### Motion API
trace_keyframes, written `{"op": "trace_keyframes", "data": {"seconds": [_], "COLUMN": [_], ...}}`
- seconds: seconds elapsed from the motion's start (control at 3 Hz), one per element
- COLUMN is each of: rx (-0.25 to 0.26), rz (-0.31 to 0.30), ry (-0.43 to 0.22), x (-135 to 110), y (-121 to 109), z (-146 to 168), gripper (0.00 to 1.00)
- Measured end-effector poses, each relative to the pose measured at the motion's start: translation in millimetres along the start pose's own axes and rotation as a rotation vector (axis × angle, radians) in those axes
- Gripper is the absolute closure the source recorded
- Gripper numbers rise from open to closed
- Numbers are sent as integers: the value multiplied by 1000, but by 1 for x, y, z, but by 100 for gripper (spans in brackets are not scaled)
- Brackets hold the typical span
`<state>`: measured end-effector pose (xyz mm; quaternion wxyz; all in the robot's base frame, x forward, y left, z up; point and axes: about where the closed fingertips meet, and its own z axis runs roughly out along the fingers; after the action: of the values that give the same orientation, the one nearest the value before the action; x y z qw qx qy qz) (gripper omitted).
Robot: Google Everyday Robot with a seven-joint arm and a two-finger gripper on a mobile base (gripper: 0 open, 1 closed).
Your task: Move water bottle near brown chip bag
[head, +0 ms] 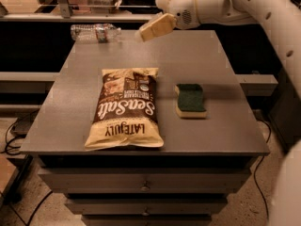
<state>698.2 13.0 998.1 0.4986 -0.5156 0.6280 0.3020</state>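
Note:
The water bottle [95, 32] lies on its side at the far left corner of the grey table [70, 121], clear with a dark label band. The brown chip bag [126, 108] lies flat on the table's front left, with white "Sea Salt" script and "LATE JULY" lettering. My gripper [153, 28] hangs over the far edge of the table, to the right of the bottle and apart from it, beyond the bag's top end. It holds nothing that I can see.
A green-and-yellow sponge [190, 100] lies right of the bag. The white arm [244, 6] reaches in from the upper right. Drawers [143, 185] sit under the tabletop. Cables [14, 135] lie on the floor at left. A dark shelf runs behind the table.

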Motion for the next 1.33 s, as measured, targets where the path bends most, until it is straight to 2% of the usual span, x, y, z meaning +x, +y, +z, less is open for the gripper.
{"op": "trace_keyframes", "data": {"seconds": [0.33, 0.67, 1.0, 1.33], "rx": [14, 61, 66, 86], "rz": [-50, -26, -18, 61], "ry": [36, 75, 79, 40], "x": [3, 12, 13, 21], "y": [-17, -36, -38, -38], "z": [35, 56, 59, 76], "gripper": [0, 0, 0, 0]}}
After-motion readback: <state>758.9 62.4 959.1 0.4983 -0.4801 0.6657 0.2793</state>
